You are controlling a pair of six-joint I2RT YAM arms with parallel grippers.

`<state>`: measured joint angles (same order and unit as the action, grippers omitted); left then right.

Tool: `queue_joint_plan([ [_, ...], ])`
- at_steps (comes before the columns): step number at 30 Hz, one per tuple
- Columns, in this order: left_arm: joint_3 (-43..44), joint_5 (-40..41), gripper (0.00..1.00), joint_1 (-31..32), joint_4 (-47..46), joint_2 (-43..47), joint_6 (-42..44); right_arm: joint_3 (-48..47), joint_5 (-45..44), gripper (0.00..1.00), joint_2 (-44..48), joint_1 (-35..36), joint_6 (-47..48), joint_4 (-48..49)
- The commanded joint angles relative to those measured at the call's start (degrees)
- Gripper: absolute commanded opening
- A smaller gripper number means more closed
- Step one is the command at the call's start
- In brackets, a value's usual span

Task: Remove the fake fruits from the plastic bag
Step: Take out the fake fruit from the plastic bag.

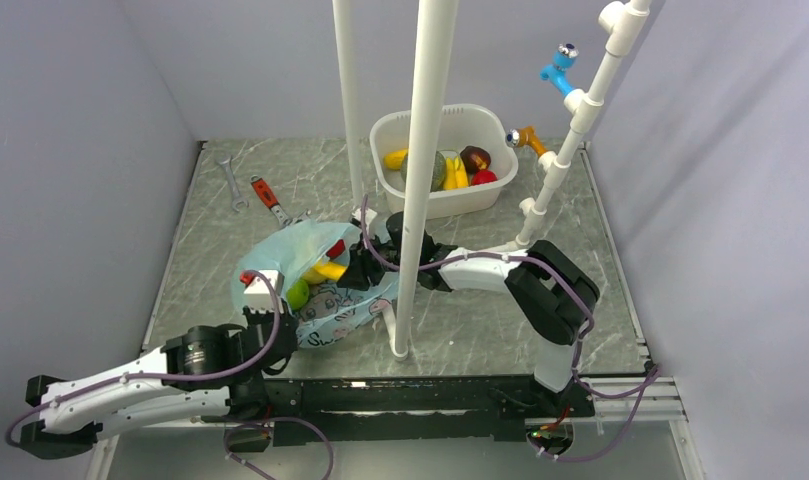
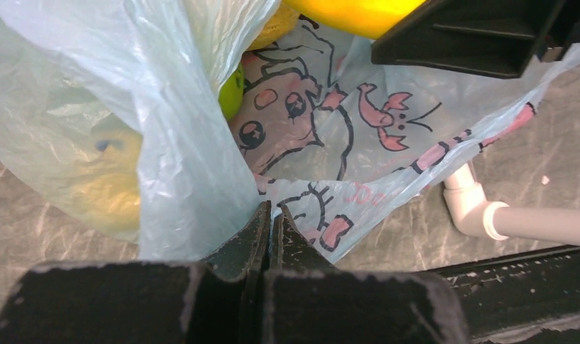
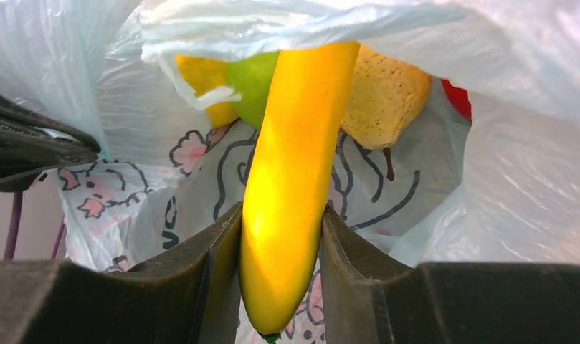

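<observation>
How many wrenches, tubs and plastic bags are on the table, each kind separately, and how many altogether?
wrenches: 2
white tub: 1
plastic bag: 1
total: 4

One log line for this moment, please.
left jaws: shut on plastic bag edge | right jaws: shut on yellow banana, inside bag | tub: holds fruits | banana not yet out
</observation>
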<state>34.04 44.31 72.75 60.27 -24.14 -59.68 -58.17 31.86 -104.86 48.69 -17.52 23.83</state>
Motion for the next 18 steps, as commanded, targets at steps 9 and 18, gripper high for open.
queue_joint_plan([
  [9,9.2,1.3,0.00,-9.5,-20.7,-9.6,25.7,0.5,7.7,0.00,6.9,-0.2,5.3,-3.6],
  [18,12.5,-25.8,0.00,-37.6,-25.7,-9.3,35.4,0.1,17.5,0.00,6.4,-1.0,7.4,-6.8],
])
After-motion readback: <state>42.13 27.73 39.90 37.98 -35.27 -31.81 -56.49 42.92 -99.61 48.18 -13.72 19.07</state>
